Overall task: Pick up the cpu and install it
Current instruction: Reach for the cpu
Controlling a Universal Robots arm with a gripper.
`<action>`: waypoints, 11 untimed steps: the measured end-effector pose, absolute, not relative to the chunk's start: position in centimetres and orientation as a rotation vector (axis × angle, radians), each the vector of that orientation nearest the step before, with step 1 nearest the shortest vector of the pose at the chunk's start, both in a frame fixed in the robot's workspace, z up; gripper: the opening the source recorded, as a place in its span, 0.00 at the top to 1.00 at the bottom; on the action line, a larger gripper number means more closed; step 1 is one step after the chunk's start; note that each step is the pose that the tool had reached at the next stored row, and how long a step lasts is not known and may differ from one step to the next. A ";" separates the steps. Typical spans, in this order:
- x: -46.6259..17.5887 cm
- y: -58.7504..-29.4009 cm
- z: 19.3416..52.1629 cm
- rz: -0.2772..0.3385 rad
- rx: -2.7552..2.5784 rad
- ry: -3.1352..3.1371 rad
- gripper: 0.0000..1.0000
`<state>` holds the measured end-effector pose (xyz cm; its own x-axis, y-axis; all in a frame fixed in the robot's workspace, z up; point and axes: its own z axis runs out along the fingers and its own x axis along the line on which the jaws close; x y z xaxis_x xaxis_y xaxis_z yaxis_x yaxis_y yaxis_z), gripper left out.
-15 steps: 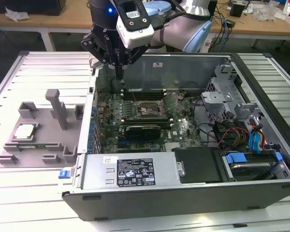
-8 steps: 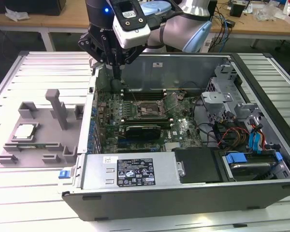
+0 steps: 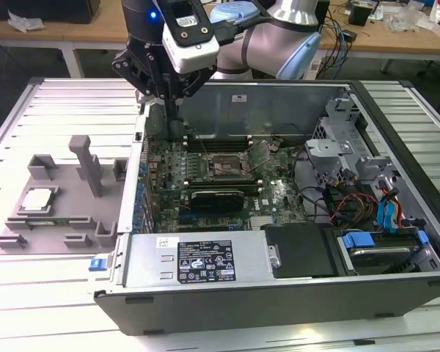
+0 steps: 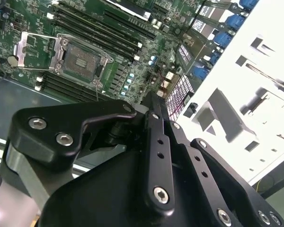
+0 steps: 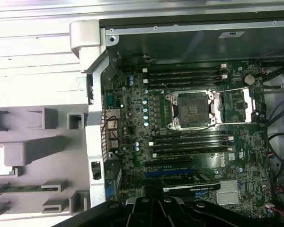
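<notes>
With fingers point(image 4: 156, 142) pressed together on nothing, hovers upper left of centre in the exterior view, over the motherboard's point(image 3: 279, 194) edge. The cpu sits well apart, flat in the grey tray point(image 3: 77, 213) at middle left, down-left of the gripper point(image 3: 174, 125).

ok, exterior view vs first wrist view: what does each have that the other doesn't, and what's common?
Exterior view's own: the cpu seen whole on the grey tray, the power supply, blue drive cables, the arm's body. First wrist view's own: a round coin cell beside the memory slots. Shared: the open, empty socket, the tray, the gripper.
</notes>
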<state>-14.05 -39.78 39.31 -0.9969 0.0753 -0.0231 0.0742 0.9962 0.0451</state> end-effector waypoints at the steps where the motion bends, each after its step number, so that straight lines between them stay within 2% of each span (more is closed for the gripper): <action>1: -14.1 -39.8 39.3 0.069 0.117 3.114 0.89; 11: -15.2 -39.6 39.3 0.069 0.117 3.114 0.89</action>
<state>-15.16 -39.64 39.31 -0.9969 0.0753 -0.0232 0.0742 0.9962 0.0450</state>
